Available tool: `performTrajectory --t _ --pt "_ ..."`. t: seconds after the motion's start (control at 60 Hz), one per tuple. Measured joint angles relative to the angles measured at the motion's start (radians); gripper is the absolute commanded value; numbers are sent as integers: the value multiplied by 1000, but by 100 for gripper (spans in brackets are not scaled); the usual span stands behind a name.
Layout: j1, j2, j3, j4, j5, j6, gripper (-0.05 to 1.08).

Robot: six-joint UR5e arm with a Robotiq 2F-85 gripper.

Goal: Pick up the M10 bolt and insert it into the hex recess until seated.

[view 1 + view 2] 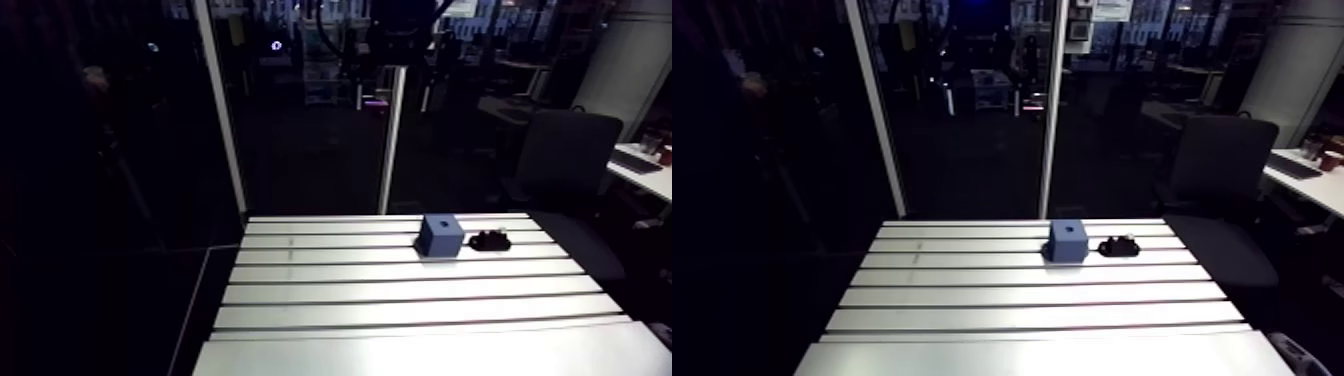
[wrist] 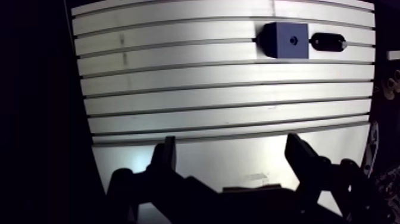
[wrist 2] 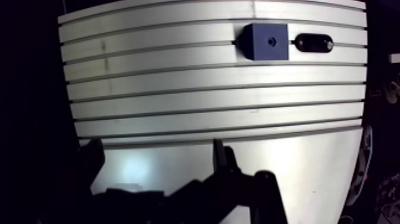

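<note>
A blue block [image 2: 286,40] stands on the slotted aluminium table [image 2: 226,113], toward its far right. A small dark recess [image 2: 293,40] shows in the block's top face. Just to the right of the block lies a dark oblong piece [image 2: 328,42]; I cannot make out a separate bolt on it. My gripper [image 2: 232,143] hangs open over the table's near edge, well short of the block and to its left. Nothing is between its fingers [image 2: 168,149]. The arm view shows the block [image 1: 440,236] and the dark piece [image 1: 490,240] side by side, with the gripper also in view.
The table's slots run left to right. Its left edge [image 2: 83,89] drops into darkness, and its right edge [image 2: 372,71] lies close beyond the dark piece. Bare table surface [image 1: 400,300] stretches between the gripper and the block.
</note>
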Motion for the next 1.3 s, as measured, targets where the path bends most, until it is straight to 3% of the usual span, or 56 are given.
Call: performTrajectory --t 0.567,1.3 --pt "-14 13 4 -9 -18 -110 0" --pt "-236 74 10 -151 -13 -406 1"
